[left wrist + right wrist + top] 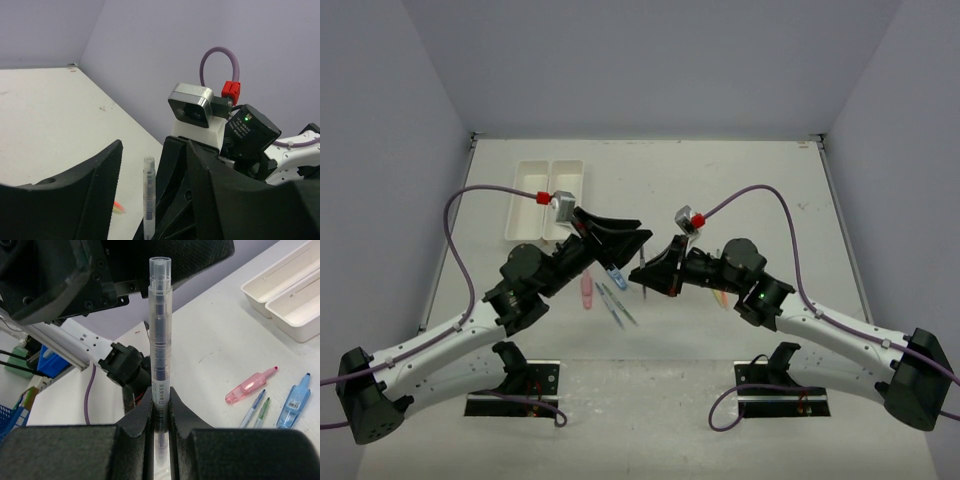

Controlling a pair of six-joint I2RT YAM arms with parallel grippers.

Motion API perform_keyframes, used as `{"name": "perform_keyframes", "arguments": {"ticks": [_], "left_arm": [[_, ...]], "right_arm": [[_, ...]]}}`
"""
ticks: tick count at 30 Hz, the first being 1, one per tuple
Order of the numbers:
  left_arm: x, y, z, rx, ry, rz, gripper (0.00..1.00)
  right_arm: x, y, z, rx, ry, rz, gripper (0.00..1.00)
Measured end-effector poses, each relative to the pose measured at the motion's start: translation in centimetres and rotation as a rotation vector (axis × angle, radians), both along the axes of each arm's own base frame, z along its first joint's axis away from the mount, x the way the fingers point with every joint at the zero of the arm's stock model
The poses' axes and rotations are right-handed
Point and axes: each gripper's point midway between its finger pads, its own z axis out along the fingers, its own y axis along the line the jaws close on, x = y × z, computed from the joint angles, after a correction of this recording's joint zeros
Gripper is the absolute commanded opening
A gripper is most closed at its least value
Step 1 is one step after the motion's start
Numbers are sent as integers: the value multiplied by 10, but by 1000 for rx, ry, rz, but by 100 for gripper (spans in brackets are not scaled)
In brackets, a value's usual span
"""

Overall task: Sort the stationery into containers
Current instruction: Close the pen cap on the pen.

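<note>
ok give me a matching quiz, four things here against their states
1 clear pen
2 pink piece
3 trays
4 left tool

a empty
b open
c upright in right tool
d flat on table near blue piece

Pairs: 1-c, 2-d, 3-a, 4-b

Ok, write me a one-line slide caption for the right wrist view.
Right gripper clamps a clear pen upright; pink piece, blue piece, two thin pens and white trays sit on the table beyond.
</note>
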Motion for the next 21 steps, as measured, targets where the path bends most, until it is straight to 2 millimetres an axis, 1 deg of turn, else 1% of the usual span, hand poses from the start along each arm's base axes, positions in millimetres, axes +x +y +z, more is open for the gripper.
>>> {"name": "perform_keyframes", "arguments": {"ticks": [1, 2, 6, 7, 9, 11, 15, 21], "left_arm": [[1, 0, 0, 6, -1, 6, 38], [2, 0, -1, 14, 0, 10, 35], [7, -5, -12, 52, 24, 14, 34], [7, -6, -16, 63, 32, 10, 26], [8, -9, -21, 77, 42, 3, 2], [6, -10, -22, 80, 46, -8, 0], [5, -11, -22, 82, 46, -15, 0], [3, -11, -21, 67, 51, -26, 0]], "right_arm": [[0, 0, -1, -2, 0, 0, 0], [0, 0, -1, -5, 0, 0, 0], [0, -1, -4, -19, 3, 0, 0], [0, -1, -5, -23, 5, 0, 0], [0, -1, -6, -31, 9, -2, 0], [1, -2, -8, -40, 14, -9, 0], [3, -3, -10, -52, 17, -24, 0], [7, -4, -6, -72, 20, -46, 0]]}}
